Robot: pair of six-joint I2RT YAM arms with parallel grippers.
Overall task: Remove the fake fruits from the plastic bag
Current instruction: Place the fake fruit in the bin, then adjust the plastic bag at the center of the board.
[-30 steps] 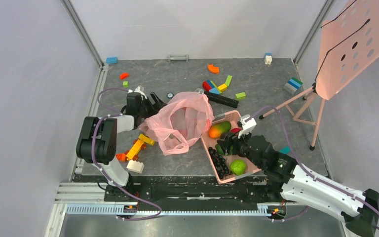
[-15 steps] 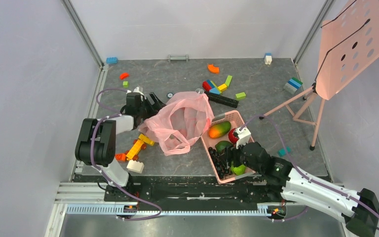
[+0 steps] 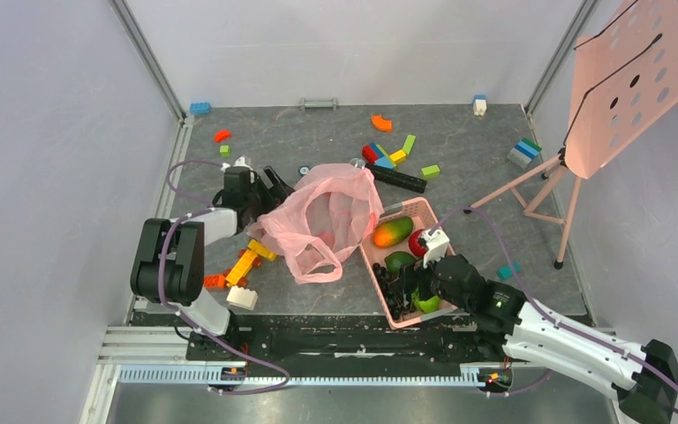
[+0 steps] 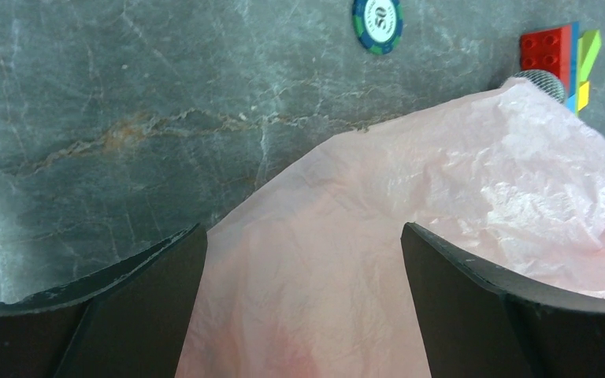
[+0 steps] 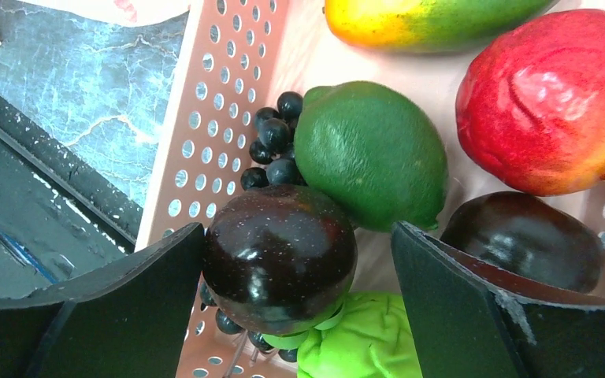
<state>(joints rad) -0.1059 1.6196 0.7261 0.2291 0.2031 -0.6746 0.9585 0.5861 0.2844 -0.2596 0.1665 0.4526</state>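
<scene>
Left gripper: sits at the left edge of the bag, jaws wide open, straddles a fold of pink film in the wrist view, pinches nothing

Bag: lies crumpled mid-table, mouth facing up, handle loop on the near side, right edge just beside the basket; cannot tell what is inside

Right gripper: hangs low over the near end of the basket, jaws spread wide, flanks a dark round fruit; one finger just beside it, clear gap to the other; grips nothing

Fruits: lie in the basket, outside the bag. Red fruit by the right wall, lime just beside it, bumpy green fruit partly under the dark round fruit, second dark fruit next to the red fruit, mango at the far end, grapes along the left wall, touching the lime

Rest: poker chip and red brick on the table beyond the bag; loose bricks scattered at the far side; yellow-orange brick build near the left arm; pink perforated board on a stand at right
</scene>
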